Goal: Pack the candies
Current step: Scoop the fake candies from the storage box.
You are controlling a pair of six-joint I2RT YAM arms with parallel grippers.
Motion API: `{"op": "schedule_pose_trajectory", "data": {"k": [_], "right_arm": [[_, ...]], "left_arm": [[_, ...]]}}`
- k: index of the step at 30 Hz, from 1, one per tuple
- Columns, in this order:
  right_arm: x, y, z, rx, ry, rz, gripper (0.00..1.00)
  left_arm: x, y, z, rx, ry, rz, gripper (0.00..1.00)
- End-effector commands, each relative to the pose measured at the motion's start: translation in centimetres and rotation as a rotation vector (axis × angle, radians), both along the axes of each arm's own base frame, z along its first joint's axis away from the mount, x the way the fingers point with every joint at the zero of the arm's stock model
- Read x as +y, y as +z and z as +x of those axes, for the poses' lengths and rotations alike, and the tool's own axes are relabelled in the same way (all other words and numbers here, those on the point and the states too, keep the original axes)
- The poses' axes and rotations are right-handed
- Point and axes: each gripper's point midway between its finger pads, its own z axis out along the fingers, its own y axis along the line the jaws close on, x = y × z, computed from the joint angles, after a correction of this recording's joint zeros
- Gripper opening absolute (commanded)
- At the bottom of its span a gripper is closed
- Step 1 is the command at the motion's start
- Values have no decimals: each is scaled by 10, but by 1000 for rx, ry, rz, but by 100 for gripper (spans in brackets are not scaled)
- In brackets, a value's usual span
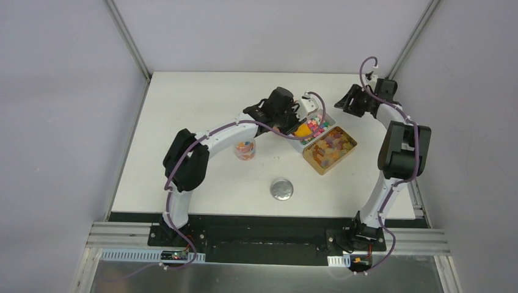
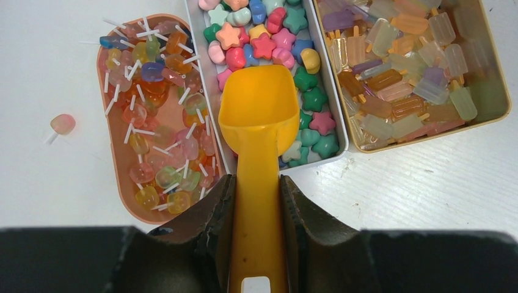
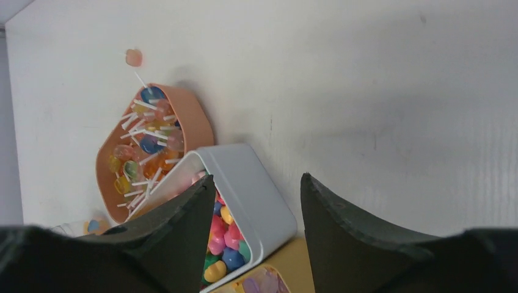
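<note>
The candies lie in three trays. Star and bean pieces [image 2: 262, 43] fill a white tray [image 2: 337, 131]; they also show in the top view [image 1: 316, 126]. Tiny lollipops [image 2: 153, 110] fill a pink tray [image 2: 119, 183]. Pale and amber popsicle pieces [image 2: 403, 73] fill a gold tin [image 1: 351, 148]. My left gripper [image 2: 256, 178] is shut on the handle of the orange scoop [image 2: 259, 116]; its empty bowl hovers over the white tray's near end. My right gripper [image 3: 257, 177] is open and empty, above the table behind the trays [image 1: 351, 101].
A small clear cup [image 1: 245, 149] holding a few candies stands left of the trays. A round silver lid [image 1: 281, 189] lies nearer the front edge. One stray lollipop [image 2: 61, 124] lies on the table left of the pink tray.
</note>
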Motion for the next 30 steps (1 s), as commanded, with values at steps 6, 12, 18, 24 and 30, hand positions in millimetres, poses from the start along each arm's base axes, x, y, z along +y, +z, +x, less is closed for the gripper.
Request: {"op": "schedule_pose_trajectory", "data": {"k": [6, 12, 18, 24, 30], "right_arm": [[23, 3, 13, -31, 245, 78, 46], [35, -18, 6, 5, 303, 102, 45], [52, -33, -5, 40, 353, 109, 40], [51, -42, -10, 64, 338, 90, 38], [43, -44, -11, 81, 305, 68, 37]], "left_arm": [[-4, 5, 12, -40, 30, 2, 0], [-3, 8, 15, -46, 52, 2, 0], [-2, -2, 18, -43, 77, 6, 0], [-8, -11, 19, -75, 78, 4, 0], [-6, -14, 23, -113, 107, -14, 0]]}}
